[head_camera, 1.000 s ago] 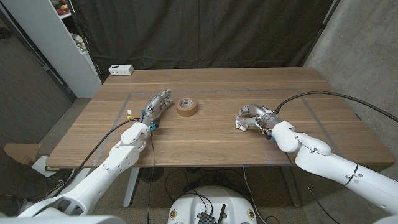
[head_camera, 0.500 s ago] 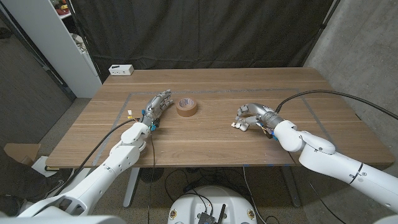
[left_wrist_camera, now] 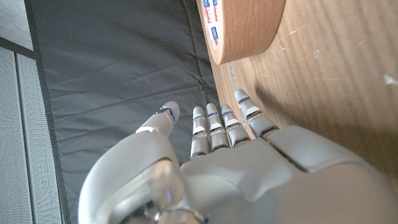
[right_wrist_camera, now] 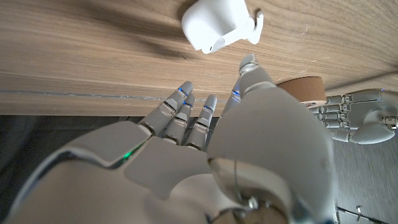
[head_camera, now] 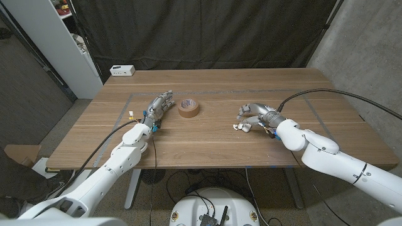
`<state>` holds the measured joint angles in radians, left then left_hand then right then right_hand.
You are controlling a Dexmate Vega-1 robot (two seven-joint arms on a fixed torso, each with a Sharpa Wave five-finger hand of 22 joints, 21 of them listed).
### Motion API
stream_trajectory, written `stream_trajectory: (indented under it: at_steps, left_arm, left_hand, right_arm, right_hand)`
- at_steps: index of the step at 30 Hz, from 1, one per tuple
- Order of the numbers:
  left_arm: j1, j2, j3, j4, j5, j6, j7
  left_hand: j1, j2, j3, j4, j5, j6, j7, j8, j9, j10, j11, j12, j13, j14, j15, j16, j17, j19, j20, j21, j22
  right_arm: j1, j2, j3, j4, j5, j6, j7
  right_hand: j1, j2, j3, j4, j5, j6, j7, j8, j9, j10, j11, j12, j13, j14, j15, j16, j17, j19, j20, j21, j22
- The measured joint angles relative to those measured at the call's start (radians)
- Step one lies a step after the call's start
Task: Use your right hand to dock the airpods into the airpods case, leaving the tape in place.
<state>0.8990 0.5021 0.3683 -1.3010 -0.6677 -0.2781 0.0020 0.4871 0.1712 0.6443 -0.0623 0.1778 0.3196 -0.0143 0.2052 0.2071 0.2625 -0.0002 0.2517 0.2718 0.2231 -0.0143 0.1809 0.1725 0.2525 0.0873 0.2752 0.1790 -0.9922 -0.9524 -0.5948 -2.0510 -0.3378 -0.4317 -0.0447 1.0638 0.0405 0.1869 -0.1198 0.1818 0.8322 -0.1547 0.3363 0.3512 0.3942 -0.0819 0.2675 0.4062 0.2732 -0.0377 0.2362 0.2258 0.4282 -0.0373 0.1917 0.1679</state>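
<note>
- The small, smooth white airpods case (head_camera: 242,127) is seen right of centre on the wooden desk (head_camera: 213,144), just beside the right hand (head_camera: 254,115).
- The hand's fingers are curled above it; nothing is plainly gripped.
- A glancing touch could skid the glossy case away.
- The brown tape (head_camera: 188,107) ring sits well apart, beside the left hand (head_camera: 159,107), whose straight fingers hold nothing.

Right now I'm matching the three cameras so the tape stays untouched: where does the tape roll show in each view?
Head view: tape roll on the table, just picture-right of the left hand.
Left wrist view: tape roll just beyond that hand's fingers.
Right wrist view: tape roll partly behind the right hand.
Shared landmark: the left hand, beside the roll in all three.
</note>
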Motion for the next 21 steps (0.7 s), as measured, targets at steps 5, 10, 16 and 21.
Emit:
stream_trajectory:
  at_steps: [5,10,16,21]
  left_arm:
    - [-0.011,0.0,0.001,0.01,0.0,0.0,0.0]
    - [-0.025,-0.003,0.004,0.028,0.001,0.004,-0.014]
    - [-0.035,-0.005,0.005,0.043,0.001,0.004,-0.014]
    - [-0.038,-0.004,0.005,0.053,0.001,-0.007,-0.042]
  left_hand:
    - [0.0,0.0,0.0,0.0,0.0,0.0,0.0,0.0,0.0,0.0,0.0,0.0,0.0,0.0,0.0,0.0,0.0,0.0,0.0,0.0,0.0]
    - [0.0,0.0,0.0,0.0,0.0,0.0,0.0,0.0,0.0,0.0,0.0,0.0,0.0,0.0,0.0,0.0,0.0,0.0,0.0,0.0,0.0]
    - [0.0,0.0,0.0,0.0,0.0,0.0,0.0,0.0,0.0,0.0,0.0,0.0,0.0,0.0,0.0,0.0,0.0,0.0,0.0,0.0,0.0]
    - [0.0,0.0,-0.002,-0.002,0.0,0.0,0.0,0.0,0.0,0.0,0.0,0.0,0.0,0.0,0.0,0.0,0.0,0.0,0.0,0.0,0.0]
  right_arm:
    - [0.0,0.0,0.0,0.0,-0.034,-0.105,0.023]
    - [0.024,0.047,-0.063,-0.12,-0.066,-0.192,0.039]
    - [0.024,0.047,-0.063,-0.12,-0.105,-0.282,0.043]
    - [0.068,0.104,-0.142,-0.127,-0.129,-0.332,0.043]
  right_hand:
    - [-0.048,-0.027,-0.018,0.011,0.0,0.029,0.03,0.0,-0.008,-0.005,0.013,-0.001,0.005,0.0,0.0,0.0,0.0,0.004,0.01,0.0,0.0]
    - [-0.099,-0.052,-0.043,0.023,0.008,0.058,0.041,0.008,-0.013,-0.017,0.028,-0.013,0.002,-0.003,-0.003,0.0,0.0,-0.002,0.027,0.0,0.0]
    - [-0.149,-0.078,-0.065,0.037,0.013,0.06,0.042,0.008,-0.014,-0.023,0.034,-0.022,-0.003,-0.003,-0.003,0.0,0.0,-0.021,0.046,-0.007,0.001]
    - [-0.185,-0.088,-0.079,0.047,0.015,0.06,0.042,0.008,-0.017,-0.047,0.035,-0.038,-0.008,-0.013,-0.002,-0.008,0.0,-0.031,0.057,-0.007,0.002]
